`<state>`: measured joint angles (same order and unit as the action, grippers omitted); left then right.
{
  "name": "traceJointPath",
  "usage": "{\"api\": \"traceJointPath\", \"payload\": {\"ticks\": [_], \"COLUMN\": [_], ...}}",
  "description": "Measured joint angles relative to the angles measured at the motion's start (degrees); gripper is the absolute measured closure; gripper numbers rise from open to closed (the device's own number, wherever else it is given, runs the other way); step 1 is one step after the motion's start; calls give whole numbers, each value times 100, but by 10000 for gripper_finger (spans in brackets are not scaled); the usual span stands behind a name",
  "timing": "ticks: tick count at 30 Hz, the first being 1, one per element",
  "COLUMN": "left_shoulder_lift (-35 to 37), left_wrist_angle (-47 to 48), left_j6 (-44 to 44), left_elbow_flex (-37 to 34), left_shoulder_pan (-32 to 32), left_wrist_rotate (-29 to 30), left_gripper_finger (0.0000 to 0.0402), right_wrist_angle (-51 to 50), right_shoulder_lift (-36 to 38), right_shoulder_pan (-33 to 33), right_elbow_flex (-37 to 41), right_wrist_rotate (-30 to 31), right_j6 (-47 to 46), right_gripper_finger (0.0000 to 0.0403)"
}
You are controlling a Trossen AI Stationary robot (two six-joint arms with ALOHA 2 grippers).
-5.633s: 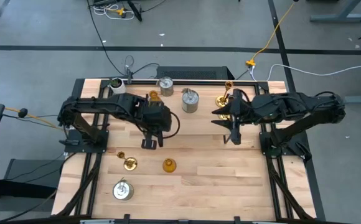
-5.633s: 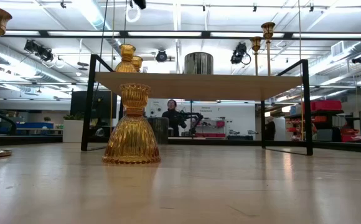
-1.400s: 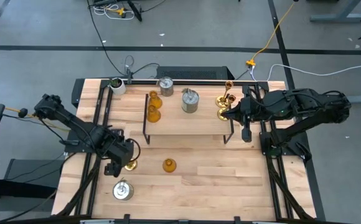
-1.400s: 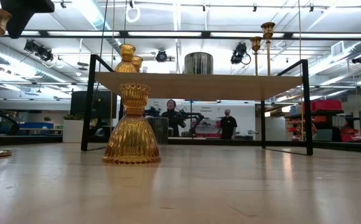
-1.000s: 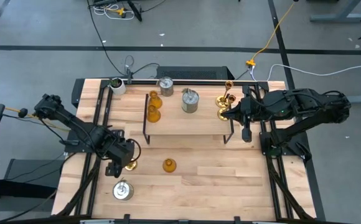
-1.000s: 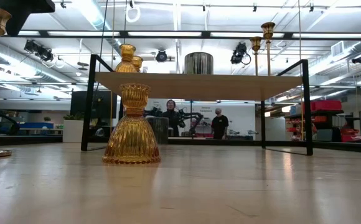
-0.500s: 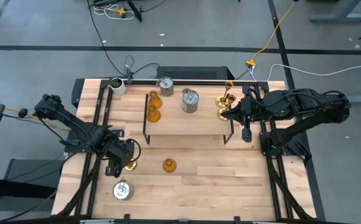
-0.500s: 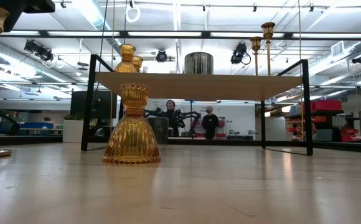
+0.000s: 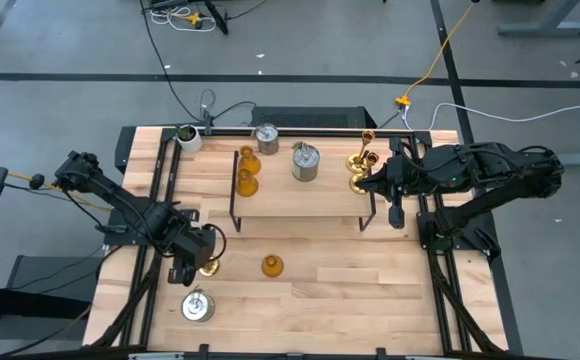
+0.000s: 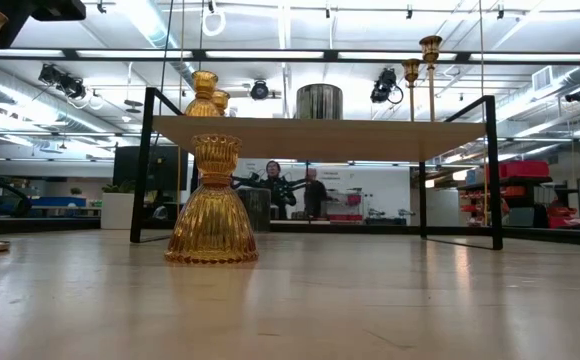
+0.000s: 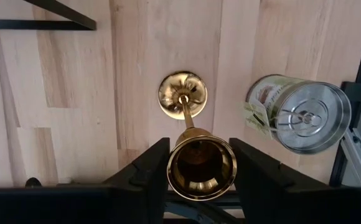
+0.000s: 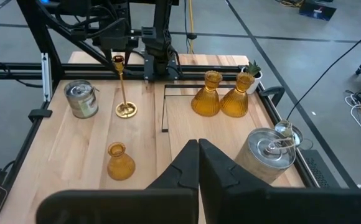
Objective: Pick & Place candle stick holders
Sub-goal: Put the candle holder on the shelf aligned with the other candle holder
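A tall gold brass candle stick holder (image 11: 193,143) stands at the table's left on its flared base (image 11: 182,93). My left gripper (image 11: 200,163) points straight down over it and is closed on its top cup; in the high view this gripper (image 9: 198,262) covers most of the holder. My right gripper (image 12: 198,155) is shut on nothing and hangs above the right end of the wooden rack (image 9: 300,198). An amber holder (image 9: 271,266) and a silver can-shaped one (image 9: 197,306) stand on the table near the front. My left gripper pinches the gold holder's top cup (image 11: 229,163) between its two fingers (image 11: 150,167), one on each side of the rim. The fingers come from above, pointing down. The holder stands about upright below them, with its base on the table.
On the rack stand two amber holders (image 9: 247,172), one silver can (image 9: 305,162) and gold brass holders (image 9: 360,158). A whitish cup with a plant (image 9: 187,136) sits at the far left corner. Bare wood lies in front of the rack, right of the amber holder.
In the low view the gold holder has shifted a little toward the table's left edge, its base staying on the table. My left arm has moved sideways and down; my right arm has stayed nearly in place. People walk in the room behind.
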<state>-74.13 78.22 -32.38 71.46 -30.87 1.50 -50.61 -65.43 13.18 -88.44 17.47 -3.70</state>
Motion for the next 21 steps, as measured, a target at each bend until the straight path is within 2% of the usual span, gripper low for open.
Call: {"api": "traceJointPath", "payload": {"ticks": [9,17,21], "left_shoulder_lift": [0,0,0], "left_wrist_angle": [-2,19,243], "left_j6": [-168,-306,-299], "left_elbow_flex": [0,31,211], "left_shoulder_pan": [20,182,184], "left_wrist_rotate": [-28,-521,-377], "left_gripper_finger": [240,248,248], "right_wrist_angle": [1,2,5], "right_shoulder_lift": [0,0,0], "right_shoulder_pan": [-1,0,0], "right_elbow_flex": [0,0,0], "right_wrist_rotate": [0,-1,-1], "right_j6": [-7,-7,-4], "right_gripper_finger": [399,399,399]}}
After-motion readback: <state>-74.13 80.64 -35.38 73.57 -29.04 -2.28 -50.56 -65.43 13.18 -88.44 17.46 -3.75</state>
